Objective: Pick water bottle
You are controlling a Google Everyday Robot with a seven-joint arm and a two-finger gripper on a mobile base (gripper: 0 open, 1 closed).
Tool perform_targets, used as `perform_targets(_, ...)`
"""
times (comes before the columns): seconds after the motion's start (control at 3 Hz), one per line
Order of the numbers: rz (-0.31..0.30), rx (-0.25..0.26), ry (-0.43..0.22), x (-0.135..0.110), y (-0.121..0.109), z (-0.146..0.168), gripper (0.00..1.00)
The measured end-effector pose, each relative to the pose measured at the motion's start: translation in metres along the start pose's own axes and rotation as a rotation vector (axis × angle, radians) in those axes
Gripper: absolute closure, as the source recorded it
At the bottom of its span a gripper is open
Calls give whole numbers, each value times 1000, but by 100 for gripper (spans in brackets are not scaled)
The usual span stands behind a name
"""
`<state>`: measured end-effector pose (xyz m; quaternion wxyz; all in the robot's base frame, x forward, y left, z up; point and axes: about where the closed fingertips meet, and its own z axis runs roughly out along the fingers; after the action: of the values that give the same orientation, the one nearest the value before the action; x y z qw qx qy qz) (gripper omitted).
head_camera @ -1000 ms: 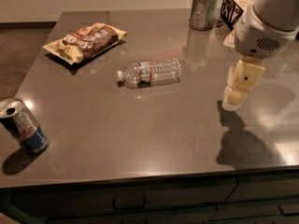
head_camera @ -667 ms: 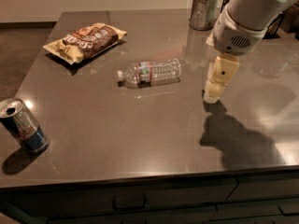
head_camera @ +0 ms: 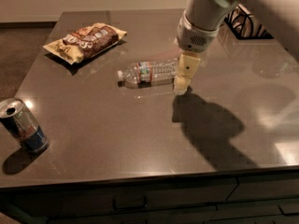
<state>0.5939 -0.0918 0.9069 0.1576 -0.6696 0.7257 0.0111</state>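
Observation:
The water bottle (head_camera: pixel 148 72) lies on its side near the middle of the dark table (head_camera: pixel 107 129), white cap pointing left, with a narrow red, white and blue-green label. My gripper (head_camera: pixel 181 85) hangs from the pale arm that comes in from the upper right. Its cream-coloured fingers point down, well above the table at the bottle's right end, its base. The gripper hides the bottle's base.
A chip bag (head_camera: pixel 85 40) lies at the back left. A blue-and-silver drink can (head_camera: pixel 22 126) stands near the front left edge. A dark wire rack (head_camera: pixel 245 24) stands at the back right. The table's front edge runs along the bottom, with drawers below.
My gripper has moved left across the table, from well right of the bottle to right beside its base. The bottle, bag and can have not moved.

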Motion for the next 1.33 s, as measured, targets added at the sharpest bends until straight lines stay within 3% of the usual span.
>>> perform_targets(1.0,-106,-104,46,-39,-38,65,0)
perform_targets(1.33,-126,-119,59,-47,-41,76,16)
